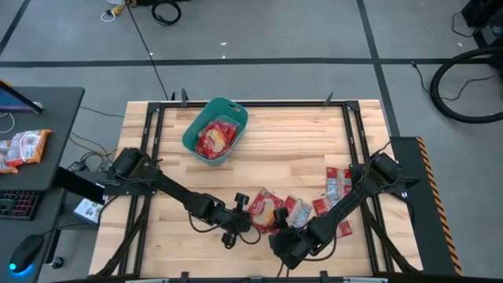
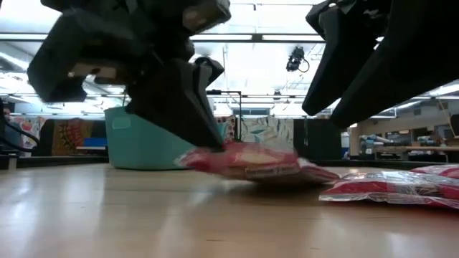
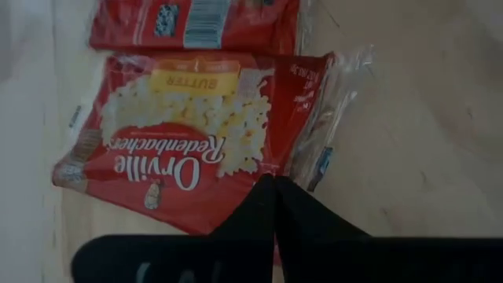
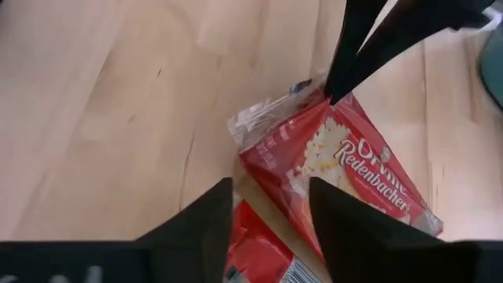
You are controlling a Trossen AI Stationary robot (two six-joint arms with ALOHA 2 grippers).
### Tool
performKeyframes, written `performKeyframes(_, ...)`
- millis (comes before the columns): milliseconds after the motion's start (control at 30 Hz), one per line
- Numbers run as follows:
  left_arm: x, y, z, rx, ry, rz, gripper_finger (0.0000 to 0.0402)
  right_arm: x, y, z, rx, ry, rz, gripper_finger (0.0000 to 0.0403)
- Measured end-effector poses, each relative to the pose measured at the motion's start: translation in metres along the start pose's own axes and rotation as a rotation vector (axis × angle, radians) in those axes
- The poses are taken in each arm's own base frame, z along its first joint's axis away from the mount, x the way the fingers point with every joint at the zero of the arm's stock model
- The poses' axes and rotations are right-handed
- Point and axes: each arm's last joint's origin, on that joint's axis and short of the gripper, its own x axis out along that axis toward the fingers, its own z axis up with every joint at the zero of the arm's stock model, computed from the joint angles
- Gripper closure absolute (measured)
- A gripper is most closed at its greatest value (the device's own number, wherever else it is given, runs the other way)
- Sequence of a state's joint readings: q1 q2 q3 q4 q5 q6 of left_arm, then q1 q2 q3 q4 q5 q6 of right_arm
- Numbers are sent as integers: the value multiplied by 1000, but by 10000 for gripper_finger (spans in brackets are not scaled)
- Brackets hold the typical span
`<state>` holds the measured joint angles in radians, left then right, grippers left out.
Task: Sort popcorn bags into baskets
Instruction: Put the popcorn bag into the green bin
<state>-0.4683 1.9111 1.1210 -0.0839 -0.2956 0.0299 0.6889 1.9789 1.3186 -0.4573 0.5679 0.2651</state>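
High view gave us the whole table [image 1: 291, 161]: the teal tub [image 1: 216, 128] sat toward the far edge, left of the middle, with red popcorn bags already lying inside it, and the rest of the bags were scattered along the near edge from the middle out to the right. We saw the left gripper [image 1: 244, 211] reaching in from the left to the nearest of those loose bags [image 1: 266, 209], and in the left wrist view its fingers [image 3: 275, 208] were pressed together with no gap, pinching the near edge of that bag [image 3: 192, 137], which showed its butter label and popcorn print. In the low view the bag [image 2: 247, 159] lay with one end tipped up off the wood under the dark left gripper [image 2: 204, 140], the tub [image 2: 140, 140] behind it. The right gripper [image 1: 284, 245] hung close by at the near edge, just right of the left one; in its own wrist view its fingers [image 4: 208, 220] stood apart, holding nothing, above another bag [image 4: 255, 255] beside the pinched one [image 4: 346, 177]
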Motion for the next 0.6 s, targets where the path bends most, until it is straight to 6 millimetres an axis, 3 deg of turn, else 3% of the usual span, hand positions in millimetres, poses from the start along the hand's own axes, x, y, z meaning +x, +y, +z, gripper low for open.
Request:
performKeyframes(267, 1, 5, 2, -33, -12, 16, 399, 19, 3, -7, -73, 30, -34, 174)
performKeyframes(600, -14, 10, 12, -83, -65, 17, 399, 40, 5, -19, -137, 65, -189, 188)
